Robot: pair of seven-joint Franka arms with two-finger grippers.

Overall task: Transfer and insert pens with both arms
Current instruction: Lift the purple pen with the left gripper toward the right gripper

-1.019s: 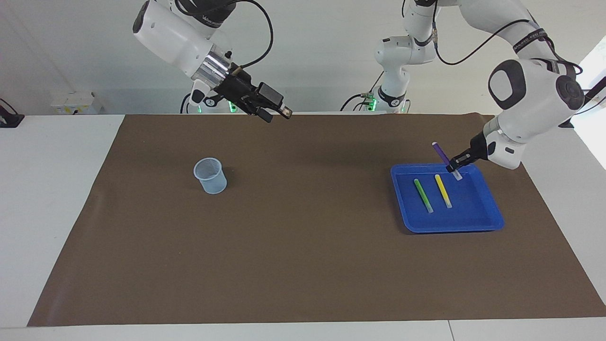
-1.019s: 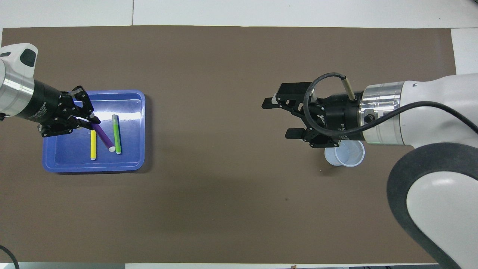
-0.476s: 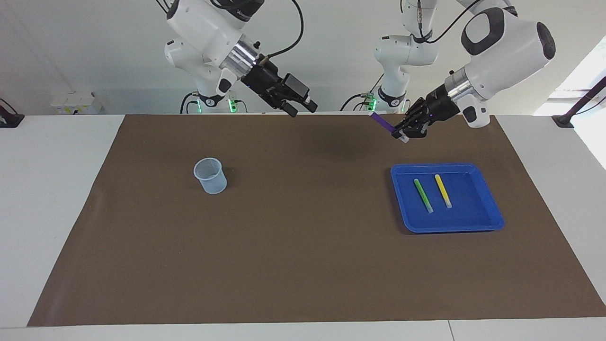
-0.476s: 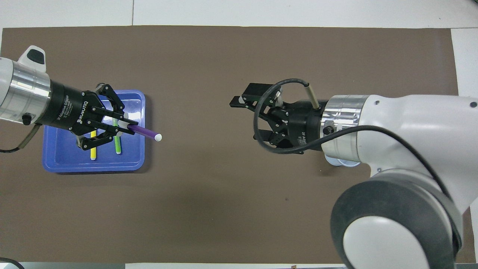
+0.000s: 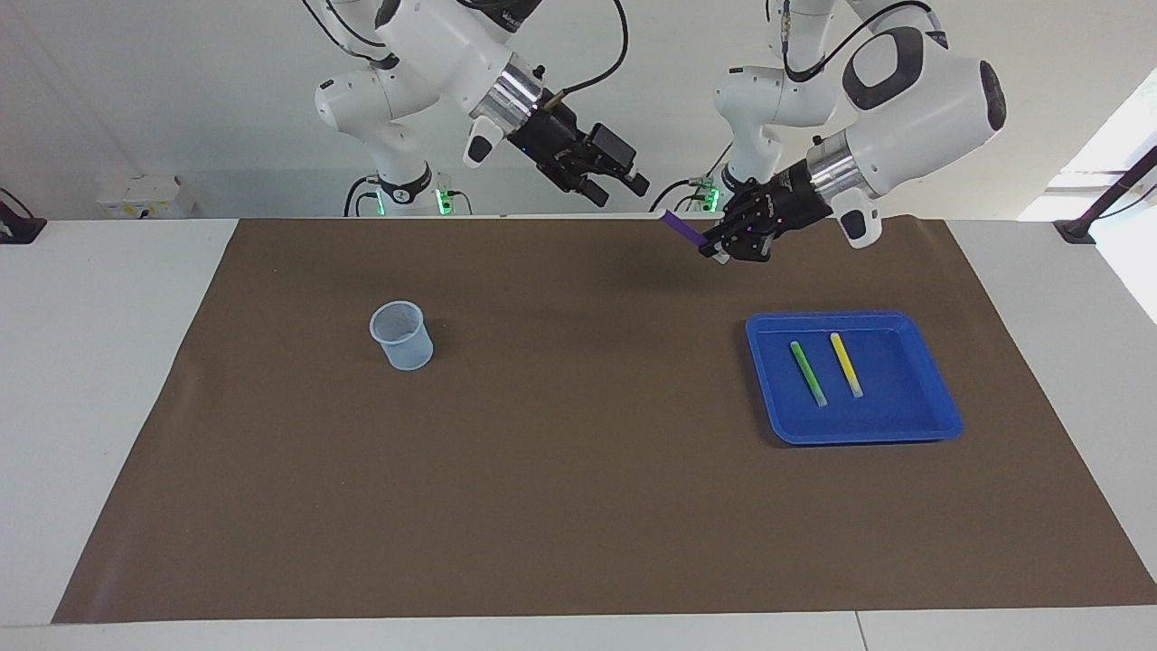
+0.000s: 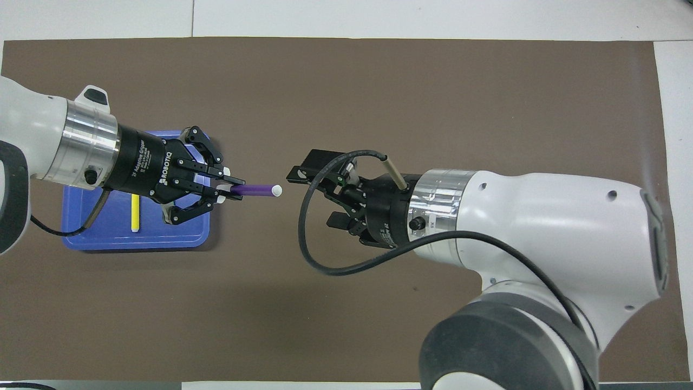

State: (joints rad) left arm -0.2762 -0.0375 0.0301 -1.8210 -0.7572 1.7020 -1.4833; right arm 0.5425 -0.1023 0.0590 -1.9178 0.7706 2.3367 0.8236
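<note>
Purple pen [image 5: 680, 229] sits clamped in your left gripper [image 5: 720, 251], raised over the brown mat [image 5: 578, 506] and pointing at your right gripper [image 5: 615, 185], whose jaws stand open; green pen [image 5: 807, 372] and yellow pen [image 5: 846, 364] lie in the blue tray [image 5: 931, 398].

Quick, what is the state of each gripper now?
Left gripper: shut on the purple pen, up in the air.
Right gripper: open, holding nothing.
</note>
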